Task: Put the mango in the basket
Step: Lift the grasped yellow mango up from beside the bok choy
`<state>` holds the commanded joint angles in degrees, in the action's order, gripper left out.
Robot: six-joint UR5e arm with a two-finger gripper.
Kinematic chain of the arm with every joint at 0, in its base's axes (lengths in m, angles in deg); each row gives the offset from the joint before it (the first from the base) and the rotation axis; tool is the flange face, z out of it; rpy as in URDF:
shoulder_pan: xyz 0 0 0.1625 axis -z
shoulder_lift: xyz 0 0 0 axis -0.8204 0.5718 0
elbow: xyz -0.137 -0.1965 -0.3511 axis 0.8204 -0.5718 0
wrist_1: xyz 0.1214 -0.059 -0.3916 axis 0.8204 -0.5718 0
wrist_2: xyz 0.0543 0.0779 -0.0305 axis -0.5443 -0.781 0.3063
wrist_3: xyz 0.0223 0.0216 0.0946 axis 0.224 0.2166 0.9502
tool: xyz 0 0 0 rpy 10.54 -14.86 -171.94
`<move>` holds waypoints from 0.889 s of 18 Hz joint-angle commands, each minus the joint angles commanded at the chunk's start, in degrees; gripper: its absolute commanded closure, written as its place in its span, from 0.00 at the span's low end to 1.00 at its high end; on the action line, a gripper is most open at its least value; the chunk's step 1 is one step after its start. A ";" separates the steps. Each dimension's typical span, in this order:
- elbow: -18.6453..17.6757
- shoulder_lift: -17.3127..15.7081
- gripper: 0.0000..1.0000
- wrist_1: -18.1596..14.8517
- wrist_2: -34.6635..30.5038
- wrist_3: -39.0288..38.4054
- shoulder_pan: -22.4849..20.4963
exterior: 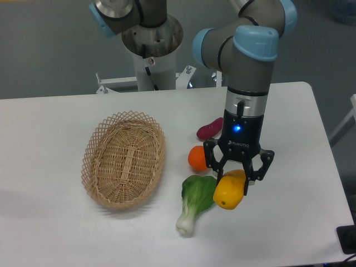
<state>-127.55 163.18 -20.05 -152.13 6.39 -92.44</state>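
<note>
The mango [228, 194] is a yellow-orange oval fruit at the right of the table's middle, tilted with its upper end between my fingers. My gripper [237, 179] points down at a slant over it, and its fingers press on both sides of the mango's upper part. Whether the mango's lower end is at the table or above it, I cannot tell. The basket [123, 159] is an oval tan wicker basket with a lattice rim, standing empty to the left, well apart from the gripper.
A bok choy [196, 201] lies below the mango on its left. A round orange [197, 158] sits just left of the gripper. A purple sweet potato [209, 129] lies behind it. The robot base [151, 44] stands at the table's back edge.
</note>
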 joint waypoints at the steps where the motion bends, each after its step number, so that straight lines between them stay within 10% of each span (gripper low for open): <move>1: -0.35 0.00 0.51 0.00 0.00 0.00 0.09; 16: -17.39 -11.60 0.51 -0.44 -6.30 -0.79 6.13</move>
<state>-144.94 151.58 -20.49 -158.43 5.60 -86.31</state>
